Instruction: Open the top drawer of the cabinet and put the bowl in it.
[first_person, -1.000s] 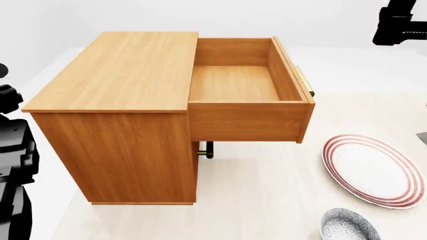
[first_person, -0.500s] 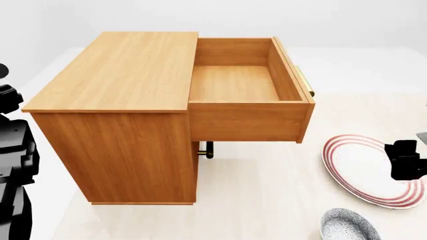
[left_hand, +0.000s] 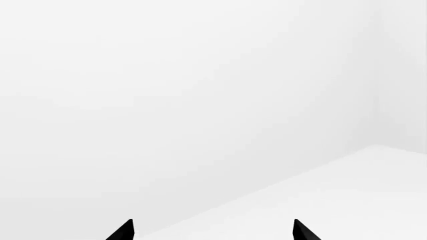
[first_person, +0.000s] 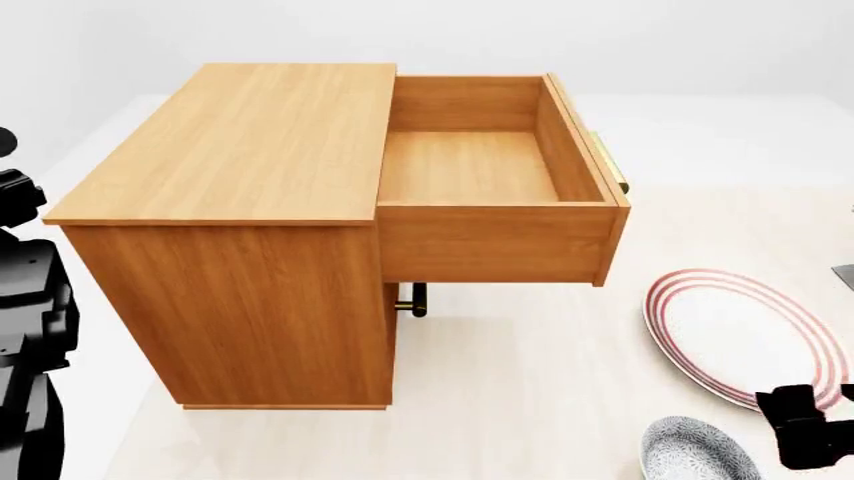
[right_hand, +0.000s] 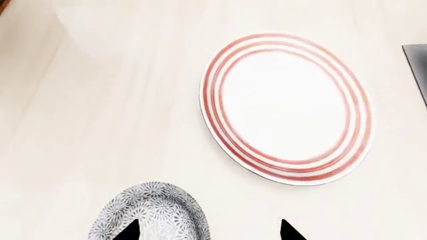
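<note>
The cabinet (first_person: 234, 200) stands at the left of the head view with its top drawer (first_person: 467, 165) pulled out to the right and nothing in it. The speckled bowl (first_person: 694, 455) sits on the floor at the bottom right. My right arm (first_person: 807, 435) hangs just to the right of it. In the right wrist view my right gripper (right_hand: 207, 231) is open: one fingertip (right_hand: 127, 231) lies over the bowl (right_hand: 150, 210), the other over bare floor. My left gripper (left_hand: 212, 231) is open, faces a white wall and holds nothing.
A red-ringed white plate (first_person: 745, 340) (right_hand: 287, 107) lies on the floor right of the drawer, just beyond the bowl. A grey object (first_person: 845, 275) shows at the right edge. A lower drawer's brass handle (first_person: 414, 300) pokes out under the open drawer. My left arm (first_person: 27, 330) stands left of the cabinet.
My right arm has come down from the upper right, past the plate, to the lower right beside the bowl. The cabinet, drawer, bowl and left arm have not moved.
</note>
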